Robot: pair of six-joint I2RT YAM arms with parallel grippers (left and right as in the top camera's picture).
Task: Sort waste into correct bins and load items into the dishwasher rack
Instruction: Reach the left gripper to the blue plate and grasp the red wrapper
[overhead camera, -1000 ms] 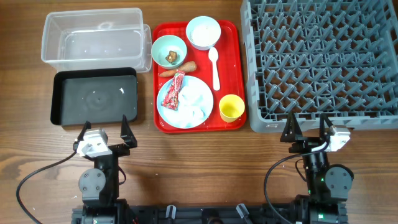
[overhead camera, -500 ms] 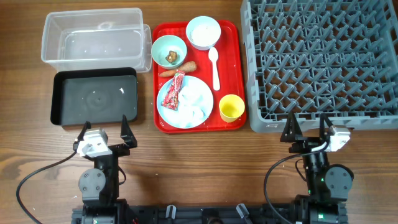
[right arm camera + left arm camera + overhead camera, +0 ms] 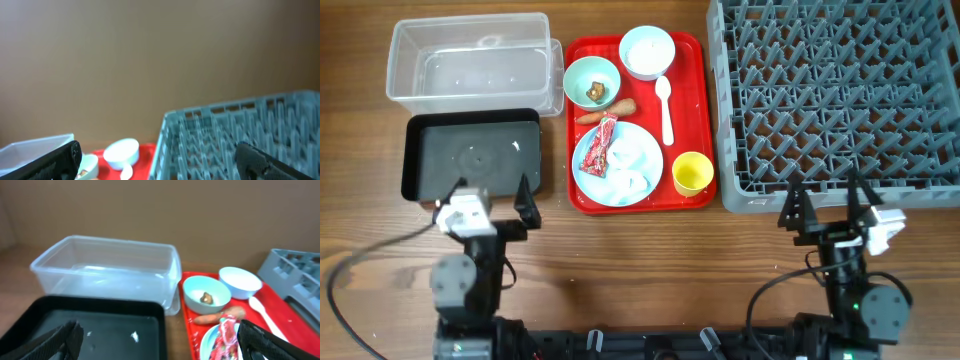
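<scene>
Nothing is sorted yet. At the surface's far left corner the clear tub (image 3: 470, 55) and black tray (image 3: 470, 155) look bare; the left hand (image 3: 488, 193) rises beside the black tray, fingers apart, empty. The red serving tray (image 3: 698, 45) carries the wrapper (image 3: 603, 145), carrot (image 3: 605, 113), plate (image 3: 638, 165), spoon (image 3: 666, 105) and cup (image 3: 692, 172) (all untouched). The rack (image 3: 835, 100) stands unloaded along the right edge; the right hand (image 3: 825, 200) gapes at its near rim.

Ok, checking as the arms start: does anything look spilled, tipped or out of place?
Nothing tipped or broken. The carrot lies loose on the red tray, outside any dish, and a few white specks sit in the black tray; too small to identify.
</scene>
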